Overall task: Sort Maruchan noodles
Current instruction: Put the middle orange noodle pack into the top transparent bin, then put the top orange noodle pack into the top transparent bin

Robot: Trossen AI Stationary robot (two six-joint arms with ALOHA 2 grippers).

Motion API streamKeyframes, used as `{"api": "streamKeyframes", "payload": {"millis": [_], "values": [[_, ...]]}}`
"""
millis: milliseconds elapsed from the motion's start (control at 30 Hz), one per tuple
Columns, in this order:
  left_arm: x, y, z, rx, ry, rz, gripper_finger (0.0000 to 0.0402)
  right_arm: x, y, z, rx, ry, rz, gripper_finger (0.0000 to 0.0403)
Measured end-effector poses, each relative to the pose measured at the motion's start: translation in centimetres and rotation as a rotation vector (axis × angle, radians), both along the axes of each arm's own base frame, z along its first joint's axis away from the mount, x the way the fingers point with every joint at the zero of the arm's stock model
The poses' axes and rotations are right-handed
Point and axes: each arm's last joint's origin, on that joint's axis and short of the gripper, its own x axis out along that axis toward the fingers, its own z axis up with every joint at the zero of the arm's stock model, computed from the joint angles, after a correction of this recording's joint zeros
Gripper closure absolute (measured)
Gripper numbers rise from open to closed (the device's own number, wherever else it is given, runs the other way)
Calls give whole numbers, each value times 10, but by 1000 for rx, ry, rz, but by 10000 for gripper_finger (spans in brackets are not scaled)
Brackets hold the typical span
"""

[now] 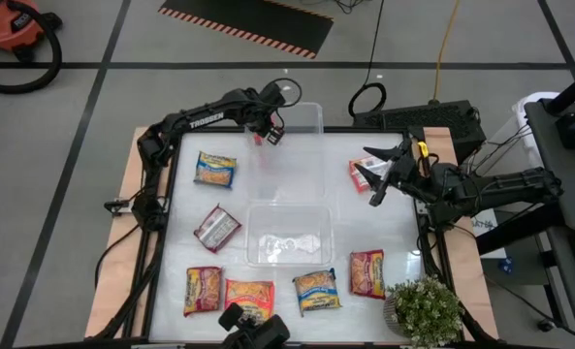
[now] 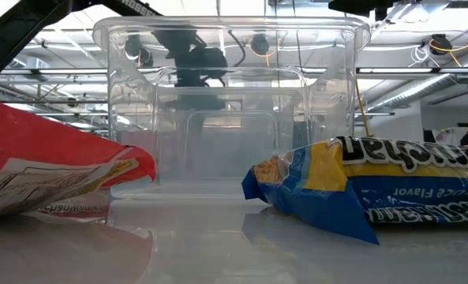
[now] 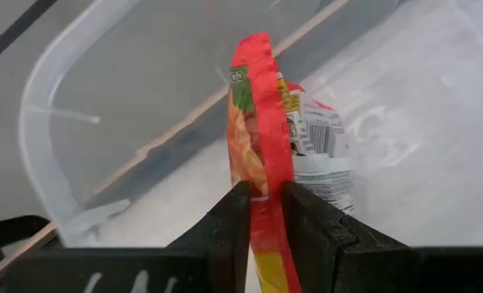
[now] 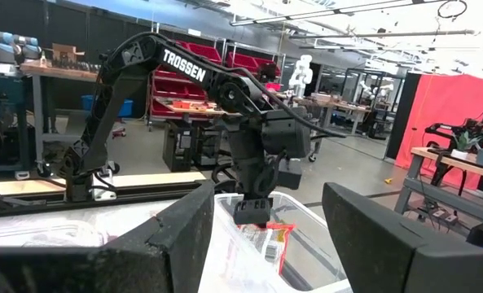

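My left gripper (image 1: 268, 131) reaches over the far clear bin (image 1: 302, 121) and is shut on a red-orange noodle packet (image 3: 261, 122). The packet also shows in the right wrist view (image 4: 267, 238), hanging inside the bin's rim. My right gripper (image 1: 372, 177) waits open and raised at the table's right, above a red-white packet (image 1: 360, 174). Several more packets lie flat on the table: orange-yellow (image 1: 214, 170), silver-red (image 1: 216, 228), blue-yellow (image 1: 316, 291) and a red one (image 1: 367, 272). My left gripper pinches the packet's red sealed end (image 3: 265, 207) between its two fingers. The fingers (image 3: 229, 224) come from above, slanting down. The packet hangs edge-on below them inside the far bin. Whether its lower end touches the bin's floor I cannot tell.
A second clear bin (image 1: 289, 233) stands in the middle of the table, nearer than the first. Four packets (image 1: 203, 289) (image 1: 249, 294) lie by the near edge. A potted plant (image 1: 423, 310) sits at the near right corner. Bare table shows at the centre right.
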Motion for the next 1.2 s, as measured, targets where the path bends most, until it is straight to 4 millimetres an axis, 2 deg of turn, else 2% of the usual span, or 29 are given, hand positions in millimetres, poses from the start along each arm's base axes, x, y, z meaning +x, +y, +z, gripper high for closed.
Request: {"api": "streamKeyframes", "payload": {"millis": [167, 467, 667, 767, 867, 1000, 1200], "values": [[12, -7, 0, -18, -69, -63, 323, -2, 0, 1, 0, -3, 0, 177], [45, -27, 21, -15, -334, -283, 323, -2, 0, 1, 0, -2, 1, 177], [64, -48, 27, -1, -420, -401, 323, -2, 0, -1, 3, 11, 2, 177], [58, -47, 30, 114, -313, -309, 323, -2, 0, -2, 13, 15, 3, 177], [47, -37, 30, 231, -187, -162, 323, -2, 0, -2, 21, 15, 4, 177], [31, -22, 22, 187, -106, -78, 323, -2, 0, -3, 20, 21, 3, 177], [21, -9, 10, 142, -36, -51, 323, -2, 0, -2, 20, 20, 4, 177]]}}
